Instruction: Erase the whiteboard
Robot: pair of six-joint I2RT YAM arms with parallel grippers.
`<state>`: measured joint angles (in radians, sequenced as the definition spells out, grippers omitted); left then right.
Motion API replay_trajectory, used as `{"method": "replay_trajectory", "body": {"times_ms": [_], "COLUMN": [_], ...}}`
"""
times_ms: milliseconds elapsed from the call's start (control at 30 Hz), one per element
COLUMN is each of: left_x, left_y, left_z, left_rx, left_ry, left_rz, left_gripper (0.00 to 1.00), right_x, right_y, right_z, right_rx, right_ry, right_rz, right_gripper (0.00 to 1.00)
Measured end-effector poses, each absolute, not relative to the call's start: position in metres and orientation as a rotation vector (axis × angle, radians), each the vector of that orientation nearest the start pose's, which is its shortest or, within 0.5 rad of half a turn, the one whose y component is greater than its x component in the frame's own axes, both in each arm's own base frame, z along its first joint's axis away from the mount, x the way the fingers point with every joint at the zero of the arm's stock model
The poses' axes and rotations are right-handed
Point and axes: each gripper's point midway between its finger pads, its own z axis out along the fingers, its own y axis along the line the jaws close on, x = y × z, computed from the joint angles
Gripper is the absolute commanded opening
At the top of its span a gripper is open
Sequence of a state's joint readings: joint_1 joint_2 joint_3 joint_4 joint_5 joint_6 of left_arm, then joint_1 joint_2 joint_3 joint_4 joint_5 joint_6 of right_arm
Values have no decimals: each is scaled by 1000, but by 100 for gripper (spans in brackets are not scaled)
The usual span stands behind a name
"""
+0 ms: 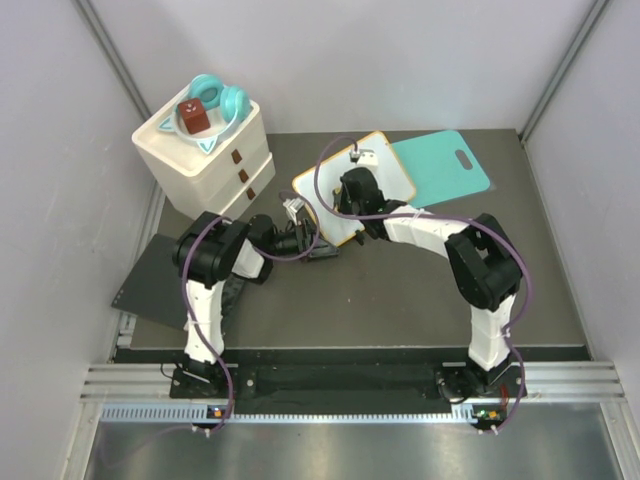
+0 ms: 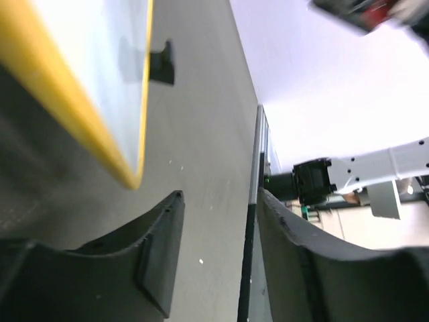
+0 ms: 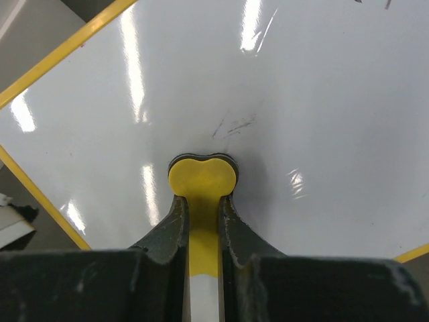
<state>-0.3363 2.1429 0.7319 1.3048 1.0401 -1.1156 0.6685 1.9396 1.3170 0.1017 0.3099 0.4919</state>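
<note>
The whiteboard [image 1: 372,160], white with a yellow-orange frame, lies at the middle back of the table. My right gripper [image 1: 352,192] is over it, shut on a yellow eraser [image 3: 201,176] whose dark pad presses on the white surface [image 3: 308,100]. Faint black marks [image 3: 231,125] lie just beyond the eraser, and more writing shows at the far edge of that view. My left gripper [image 1: 312,240] is open and empty just off the board's near left edge. In the left wrist view, its fingers [image 2: 218,228] straddle bare table beside the yellow frame [image 2: 74,100] and a black foot [image 2: 161,62].
A teal cutting board [image 1: 440,163] lies to the right of the whiteboard. A white drawer unit [image 1: 205,155] stands at the back left with teal headphones [image 1: 225,100] and a brown block [image 1: 193,117] on top. A dark mat [image 1: 150,285] lies at the left edge.
</note>
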Motion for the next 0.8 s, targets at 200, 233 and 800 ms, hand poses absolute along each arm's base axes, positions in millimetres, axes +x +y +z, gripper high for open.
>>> {"method": "replay_trajectory", "body": {"times_ms": [200,233,800], "left_x": [321,321,363], "left_y": [-282,-280,-239], "left_z": [85,87,110], "left_rx": [150,151,122], "left_ry": [1949,1935,1824], "left_rz": [-1721,-1690,-1136], "left_gripper": [58,58,80], "right_x": [446,445,442], "right_y": [302,300,277], "right_z": [108,108,97], "right_rx": [19,21,69], "right_ry": [2097,2101,2156], "right_rz": [387,387,416], "right_gripper": [0,0,0]}}
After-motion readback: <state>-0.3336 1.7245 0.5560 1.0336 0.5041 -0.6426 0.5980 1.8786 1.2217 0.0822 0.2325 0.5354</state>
